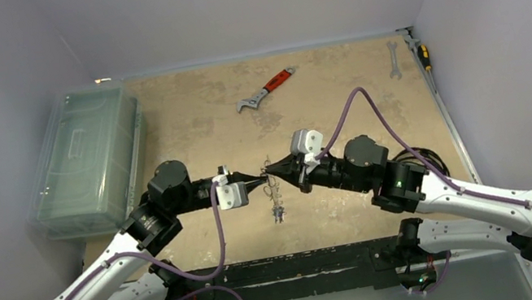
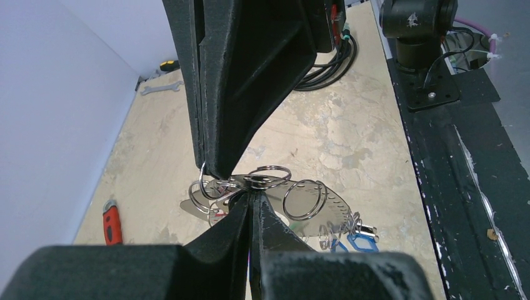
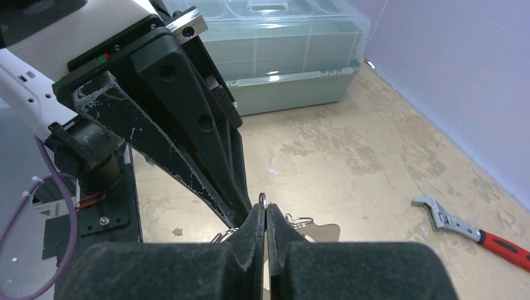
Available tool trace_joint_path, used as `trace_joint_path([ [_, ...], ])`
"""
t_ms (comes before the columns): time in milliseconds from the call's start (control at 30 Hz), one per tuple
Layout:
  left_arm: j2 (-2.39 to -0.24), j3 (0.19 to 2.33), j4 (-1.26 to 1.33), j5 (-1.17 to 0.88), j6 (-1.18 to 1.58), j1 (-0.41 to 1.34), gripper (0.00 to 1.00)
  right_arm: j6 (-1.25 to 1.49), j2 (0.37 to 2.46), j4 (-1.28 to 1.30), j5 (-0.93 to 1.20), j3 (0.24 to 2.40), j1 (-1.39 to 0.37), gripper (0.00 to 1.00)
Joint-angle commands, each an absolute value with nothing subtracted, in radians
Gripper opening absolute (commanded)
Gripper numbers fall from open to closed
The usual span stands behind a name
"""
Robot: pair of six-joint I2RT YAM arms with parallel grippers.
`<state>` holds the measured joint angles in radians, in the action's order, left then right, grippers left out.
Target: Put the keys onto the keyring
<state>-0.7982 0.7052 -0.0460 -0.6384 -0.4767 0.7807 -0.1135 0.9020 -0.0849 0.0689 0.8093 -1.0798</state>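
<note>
Tip to tip over the middle of the desk (image 1: 184, 123), toward its near edge: left hand (image 1: 260, 183) and right hand (image 1: 269, 169). Both clamped shut on thin wire loops of the keyring (image 2: 331, 209). Dangling just under the 2 hands: flat silvery plate and keys (image 2: 357, 239), 1 blue-tagged.

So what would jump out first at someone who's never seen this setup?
Two black-and-white arms meet tip to tip mid-table, the left fingers and right fingers both pinched shut on a silvery keyring with keys dangling below it. Beyond them lies a red-handled wrench, and a clear plastic box sits at the table's left edge.
</note>
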Motion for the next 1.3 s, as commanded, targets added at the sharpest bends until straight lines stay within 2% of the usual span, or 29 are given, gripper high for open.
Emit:
trace_joint_path([
  [0, -0.79, 0.7, -0.015, -0.641, -0.494, 0.779, 0.0, -0.07, 0.911, -0.207, 0.053, 0.812, -1.08, 0.0],
  [700, -0.775, 0.699, 0.008, -0.635, -0.487, 0.779, 0.0, -0.071, 0.945, -0.196, -0.027, 0.799, -1.08, 0.0],
  [967, -0.768, 0.708, 0.002, -0.569, -0.485, 0.779, 0.0, -0.091, 0.91, -0.181, -0.02, 0.786, -1.08, 0.0],
  [1067, -0.763, 0.715, -0.033, -0.551, -0.486, 0.779, 0.25, -0.093, 0.886, -0.183, -0.006, 0.78, -1.08, 0.0],
  [1133, -0.756, 0.712, -0.033, -0.549, -0.486, 0.779, 0.38, -0.092, 0.866, -0.19, -0.002, 0.773, -1.08, 0.0],
  [1267, -0.741, 0.71, -0.025, -0.554, -0.48, 0.778, 0.42, -0.108, 0.828, -0.203, 0.049, 0.757, -1.08, 0.0],
])
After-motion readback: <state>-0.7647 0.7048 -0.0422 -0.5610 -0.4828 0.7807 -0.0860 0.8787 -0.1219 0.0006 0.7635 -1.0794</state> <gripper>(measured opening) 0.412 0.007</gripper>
